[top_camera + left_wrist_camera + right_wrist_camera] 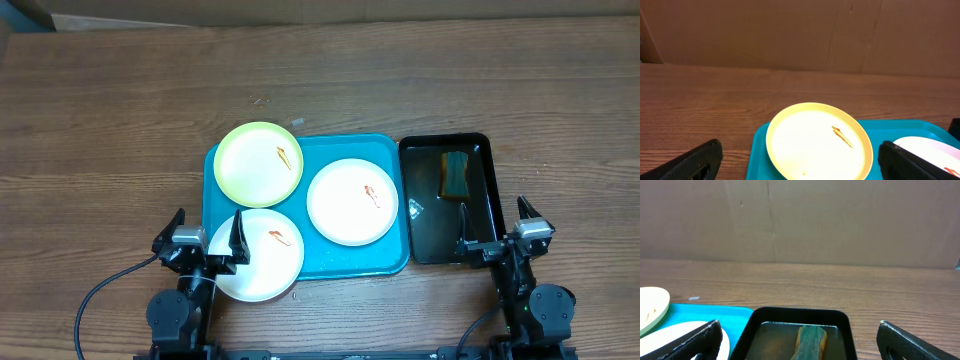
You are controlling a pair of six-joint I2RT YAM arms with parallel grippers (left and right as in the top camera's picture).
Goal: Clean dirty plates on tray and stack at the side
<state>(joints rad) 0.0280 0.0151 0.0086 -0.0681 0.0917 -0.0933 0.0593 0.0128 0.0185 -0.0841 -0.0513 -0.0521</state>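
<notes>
jaws wide apart, both empty

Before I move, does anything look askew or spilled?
Two plates sit askew. The yellow-green plate overhangs the tray's far-left corner, and the near white plate sticks out past its near-left corner. Nothing looks spilled around the tub.
</notes>
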